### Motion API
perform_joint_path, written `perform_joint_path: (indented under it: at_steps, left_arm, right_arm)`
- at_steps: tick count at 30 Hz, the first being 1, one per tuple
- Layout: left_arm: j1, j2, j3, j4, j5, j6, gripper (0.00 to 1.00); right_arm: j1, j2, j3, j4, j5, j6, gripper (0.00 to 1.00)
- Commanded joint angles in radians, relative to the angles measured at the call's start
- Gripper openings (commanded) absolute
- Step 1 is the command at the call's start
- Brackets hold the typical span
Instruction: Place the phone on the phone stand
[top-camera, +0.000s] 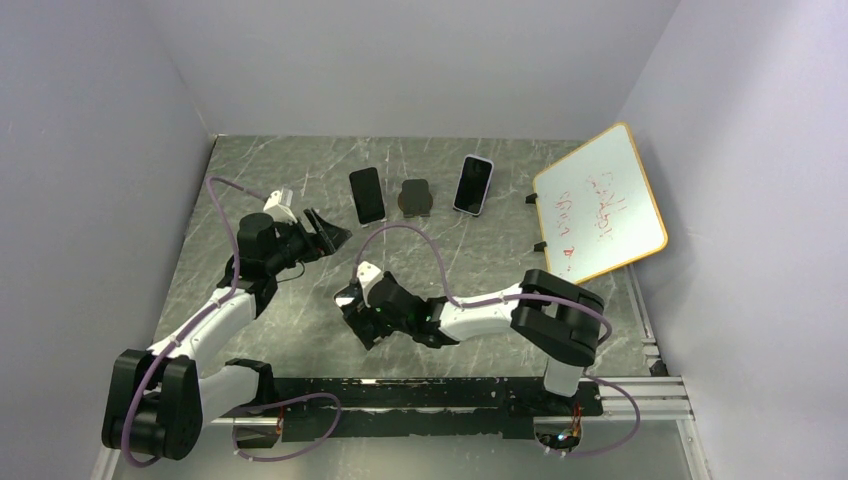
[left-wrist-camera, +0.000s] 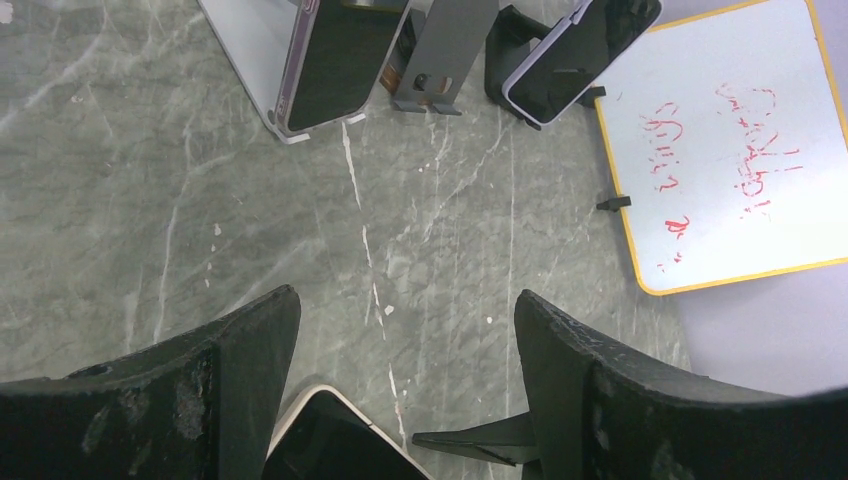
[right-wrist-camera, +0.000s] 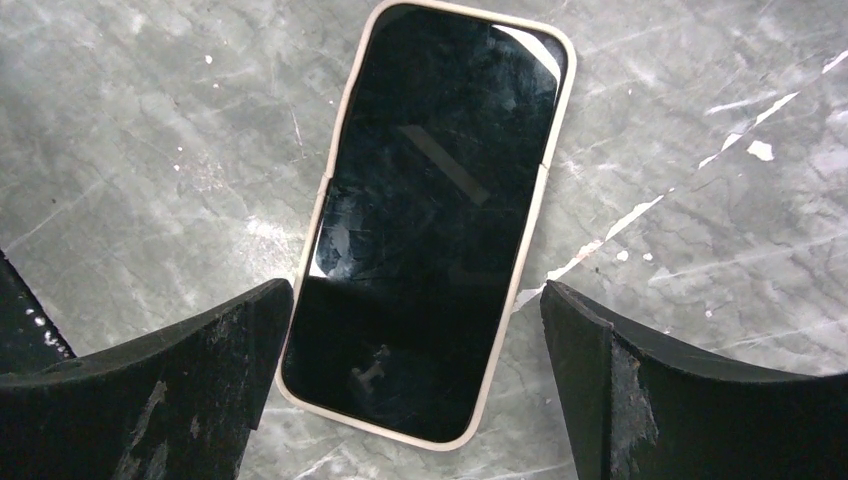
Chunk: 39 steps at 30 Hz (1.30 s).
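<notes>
A phone in a beige case (right-wrist-camera: 430, 220) lies flat and screen up on the marble table. My right gripper (right-wrist-camera: 415, 340) hovers over its near end, open, one finger on each side and neither touching it. In the top view the right gripper (top-camera: 355, 315) hides most of the phone. One corner of the phone (left-wrist-camera: 325, 435) shows in the left wrist view. The empty dark phone stand (top-camera: 415, 197) stands at the back, also in the left wrist view (left-wrist-camera: 440, 50). My left gripper (top-camera: 335, 235) is open and empty, above the table between phone and stand.
A black phone (top-camera: 366, 194) and a phone in a white case (top-camera: 474, 185) lean on stands either side of the empty stand. A yellow-framed whiteboard (top-camera: 600, 205) with red writing stands at the back right. Grey walls close in the table.
</notes>
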Motion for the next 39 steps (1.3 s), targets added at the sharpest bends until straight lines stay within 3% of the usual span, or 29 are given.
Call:
perform_joint_path:
  at_steps: [1, 29, 39]
  left_arm:
    - [0.01, 0.002, -0.001, -0.008, -0.01, 0.009, 0.83]
    - [0.01, 0.017, -0.001, -0.015, -0.006, 0.012, 0.83]
    - [0.01, 0.016, -0.005, -0.023, -0.014, 0.014, 0.83]
  right_arm:
    - [0.007, 0.036, 0.024, -0.017, 0.014, 0.001, 1.0]
    - [0.01, 0.077, 0.041, -0.071, 0.053, 0.012, 1.0]
    - [0.021, 0.108, 0.076, -0.156, 0.1, 0.014, 0.94]
